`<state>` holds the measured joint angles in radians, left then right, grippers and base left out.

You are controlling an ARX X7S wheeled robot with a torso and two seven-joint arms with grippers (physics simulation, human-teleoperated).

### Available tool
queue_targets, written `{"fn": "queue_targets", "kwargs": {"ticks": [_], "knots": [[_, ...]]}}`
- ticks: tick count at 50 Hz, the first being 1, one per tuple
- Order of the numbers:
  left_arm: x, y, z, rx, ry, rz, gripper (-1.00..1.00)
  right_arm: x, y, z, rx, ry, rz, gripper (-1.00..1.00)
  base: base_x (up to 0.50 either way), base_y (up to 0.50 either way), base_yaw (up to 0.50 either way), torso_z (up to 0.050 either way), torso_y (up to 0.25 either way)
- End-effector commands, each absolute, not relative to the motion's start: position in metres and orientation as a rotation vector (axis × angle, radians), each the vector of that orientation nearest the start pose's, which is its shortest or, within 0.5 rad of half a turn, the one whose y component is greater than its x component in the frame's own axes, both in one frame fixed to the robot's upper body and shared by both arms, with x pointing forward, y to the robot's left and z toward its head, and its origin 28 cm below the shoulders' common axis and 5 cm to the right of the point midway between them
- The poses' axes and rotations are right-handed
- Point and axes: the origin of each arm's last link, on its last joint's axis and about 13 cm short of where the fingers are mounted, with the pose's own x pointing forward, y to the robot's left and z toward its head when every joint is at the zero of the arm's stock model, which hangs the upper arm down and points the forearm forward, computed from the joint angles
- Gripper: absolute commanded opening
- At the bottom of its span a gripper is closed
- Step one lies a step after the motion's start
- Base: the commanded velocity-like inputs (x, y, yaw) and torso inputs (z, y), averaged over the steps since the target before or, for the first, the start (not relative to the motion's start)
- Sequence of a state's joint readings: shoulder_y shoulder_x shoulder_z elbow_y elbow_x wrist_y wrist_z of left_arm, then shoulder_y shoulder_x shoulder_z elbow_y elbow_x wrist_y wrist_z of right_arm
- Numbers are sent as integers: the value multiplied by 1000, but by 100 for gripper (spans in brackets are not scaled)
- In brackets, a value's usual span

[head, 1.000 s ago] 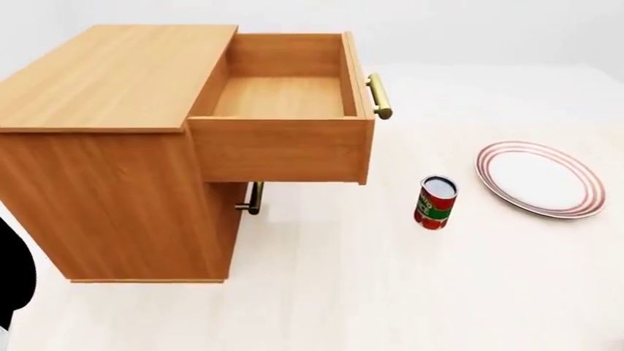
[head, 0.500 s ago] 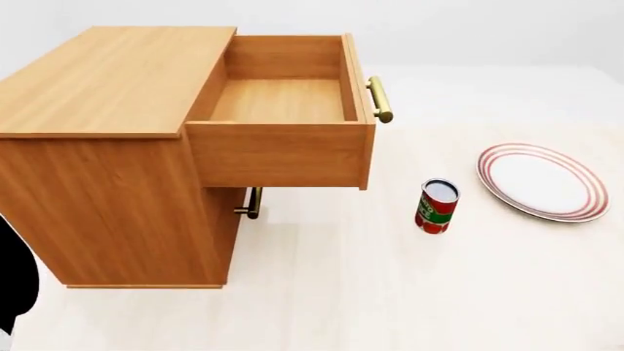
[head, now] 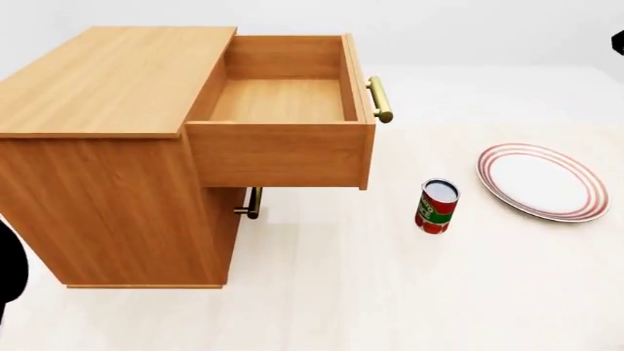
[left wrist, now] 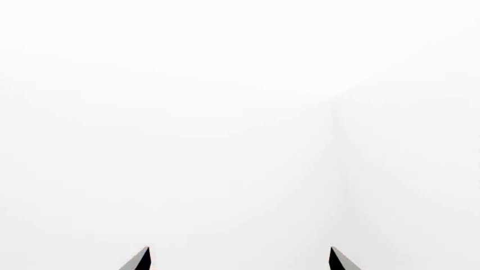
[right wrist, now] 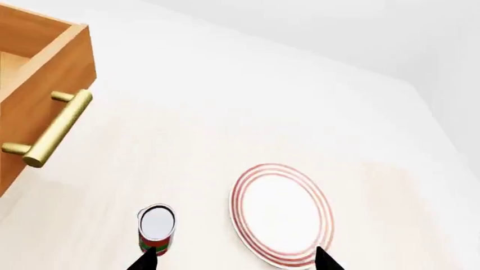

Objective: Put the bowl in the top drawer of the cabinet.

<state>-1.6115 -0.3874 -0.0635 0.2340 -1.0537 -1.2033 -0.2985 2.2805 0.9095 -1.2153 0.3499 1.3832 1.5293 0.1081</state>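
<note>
The bowl is out of view in every frame. The light-brown cabinet stands at the left of the head view. Its top drawer is pulled out, with nothing inside and its brass handle facing right. The lower drawer's handle shows beneath it. My left gripper is open, facing only blank white. High over the floor, my right gripper is open and empty, looking down on the can and the plate, with the top drawer's handle off to one side.
A red and green can stands upright on the pale floor to the right of the cabinet. A flat white plate with red rings lies further right. A dark piece of an arm shows at the left edge.
The dark shape at the head view's left edge has drawn back a little, and a dark bit has appeared at its upper right edge. Cabinet, can and plate have not moved.
</note>
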Motion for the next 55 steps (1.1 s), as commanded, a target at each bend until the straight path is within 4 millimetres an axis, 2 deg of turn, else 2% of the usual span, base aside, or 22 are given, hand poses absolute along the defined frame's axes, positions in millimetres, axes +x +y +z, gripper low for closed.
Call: {"fn": "queue_targets", "kwargs": {"ticks": [1, 9, 14, 18, 23, 25, 29, 33, 42, 50, 55], "knots": [[233, 253, 450, -92, -619, -386, 100, 196, -269, 404, -204, 690, 7, 100, 0, 0, 0, 0, 0], [236, 253, 450, -97, -619, -387, 100, 168, -262, 381, -166, 814, -13, 100, 0, 0, 0, 0, 0], [239, 252, 448, -99, -615, -391, 100, 134, -254, 386, -156, 886, -26, 100, 0, 0, 0, 0, 0], [237, 252, 449, -99, -614, -390, 100, 130, -257, 375, -157, 938, -40, 100, 0, 0, 0, 0, 0], [242, 251, 447, -101, -608, -388, 100, 132, -259, 357, -184, 1020, -75, 100, 0, 0, 0, 0, 0], [246, 250, 444, -101, -606, -388, 100, 138, -262, 346, -188, 1038, -83, 100, 0, 0, 0, 0, 0], [248, 250, 443, -103, -602, -388, 100, 154, -279, 322, -190, 1072, -94, 100, 0, 0, 0, 0, 0], [244, 249, 444, -105, -601, -390, 100, 160, -294, 310, -199, 1093, -126, 100, 0, 0, 0, 0, 0], [253, 248, 440, -106, -592, -389, 100, 173, -321, 311, -276, 1075, -207, 100, 0, 0, 0, 0, 0], [257, 248, 437, -108, -587, -387, 100, 178, -325, 318, -362, 1040, -218, 100, 0, 0, 0, 0, 0], [257, 249, 435, -111, -584, -388, 100, 176, -324, 315, -420, 1041, -210, 100, 0, 0, 0, 0, 0]]}}
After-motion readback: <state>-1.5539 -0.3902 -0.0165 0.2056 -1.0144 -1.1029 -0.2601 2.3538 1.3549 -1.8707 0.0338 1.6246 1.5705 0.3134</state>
